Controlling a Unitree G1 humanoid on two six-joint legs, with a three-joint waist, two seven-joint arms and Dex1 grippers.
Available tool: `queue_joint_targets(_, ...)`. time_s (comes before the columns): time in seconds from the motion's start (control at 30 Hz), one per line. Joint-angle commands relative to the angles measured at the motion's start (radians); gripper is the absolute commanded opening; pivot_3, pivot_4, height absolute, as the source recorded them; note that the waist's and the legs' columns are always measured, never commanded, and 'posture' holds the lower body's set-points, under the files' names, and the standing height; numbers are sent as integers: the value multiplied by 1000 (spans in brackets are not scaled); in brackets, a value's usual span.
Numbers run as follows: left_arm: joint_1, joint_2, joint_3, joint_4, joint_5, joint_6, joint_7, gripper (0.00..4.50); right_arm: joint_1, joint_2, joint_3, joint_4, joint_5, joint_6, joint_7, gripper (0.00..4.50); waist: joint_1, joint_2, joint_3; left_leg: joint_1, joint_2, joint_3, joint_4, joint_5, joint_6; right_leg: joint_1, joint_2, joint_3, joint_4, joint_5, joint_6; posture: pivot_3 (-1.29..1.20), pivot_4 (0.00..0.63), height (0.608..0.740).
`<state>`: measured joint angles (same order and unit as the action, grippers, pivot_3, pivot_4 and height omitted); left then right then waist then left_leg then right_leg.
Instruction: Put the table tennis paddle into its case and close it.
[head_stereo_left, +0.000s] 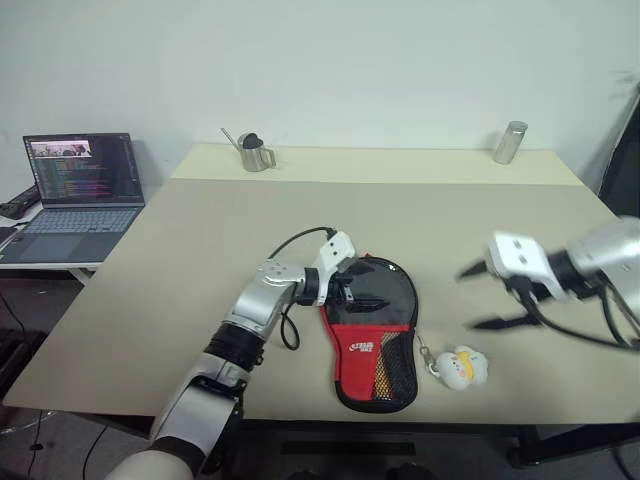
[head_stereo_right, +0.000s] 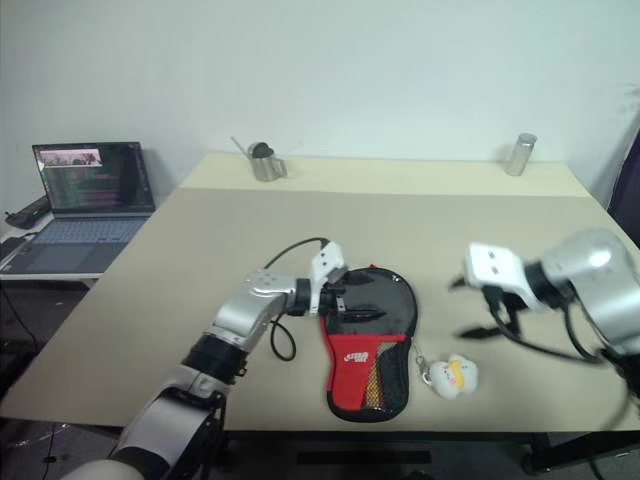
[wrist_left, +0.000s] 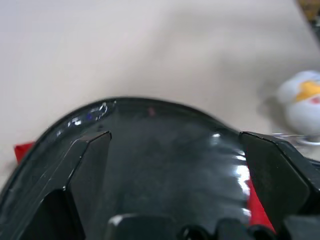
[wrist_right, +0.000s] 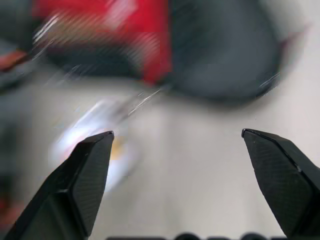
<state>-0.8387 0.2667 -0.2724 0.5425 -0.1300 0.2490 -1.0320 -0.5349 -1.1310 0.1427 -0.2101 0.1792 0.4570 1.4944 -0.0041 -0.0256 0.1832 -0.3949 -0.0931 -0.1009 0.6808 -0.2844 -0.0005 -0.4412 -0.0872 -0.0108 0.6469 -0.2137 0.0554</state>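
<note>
Black-and-red case (head_stereo_left: 372, 335) lies flat on the beige counter (head_stereo_left: 200, 260), near its front edge. Left tool (head_stereo_left: 347, 287) hovers over the case's round black end, fingers spread apart. Right tool (head_stereo_left: 485, 297) hangs off to the right, fingers wide, above a small white toy (head_stereo_left: 462, 366).

Right wrist cam is pretty much all smear

The case (wrist_right: 150, 45) and the little white keychain toy (wrist_right: 95, 135) are just blurry blobs there; the gripper fingers get cropped at the frame edge.
</note>
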Motion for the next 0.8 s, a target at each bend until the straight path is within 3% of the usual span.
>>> queue_joint_targets(0.03,-37,-42,-1,115,45,-66,50,4500,72,-53,-41,-108,43,-4,33,4487,-6,1,0,2,0,2,0,0,0,0,0,1,1,0,0,0,150,740)
queue_joint_targets(0.17,-32,-60,-46,248,128,-107,66,4500,137,-33,22,-159,36,0,2,4487,-5,1,-1,7,2,1,0,0,0,6,0,1,2,0,0,0,150,740)
queue_joint_targets(0.27,-39,-67,-55,290,161,-119,93,4500,132,-6,76,-141,-21,-34,-34,4487,-4,1,-2,19,2,0,-1,-3,5,20,0,-1,-2,0,1,0,150,740)
queue_joint_targets(0.37,-39,-72,-45,284,153,-109,87,4500,94,29,122,-114,-58,-55,-44,4487,-3,1,-2,22,1,0,-1,-3,6,24,0,-1,-2,-3,6,0,150,740)
queue_joint_targets(0.7,-26,-72,-36,221,137,-84,78,4500,-1,136,264,34,-210,-119,-61,4487,-1,1,-2,27,1,-1,-1,-2,3,27,0,0,-2,-1,2,0,150,740)
queue_joint_targets(0.8,-24,-81,-18,217,119,-72,81,4500,-4,150,270,41,-208,-116,-46,3906,1,1,-2,27,1,-2,-1,-2,2,27,0,-1,-2,-1,2,0,150,740)
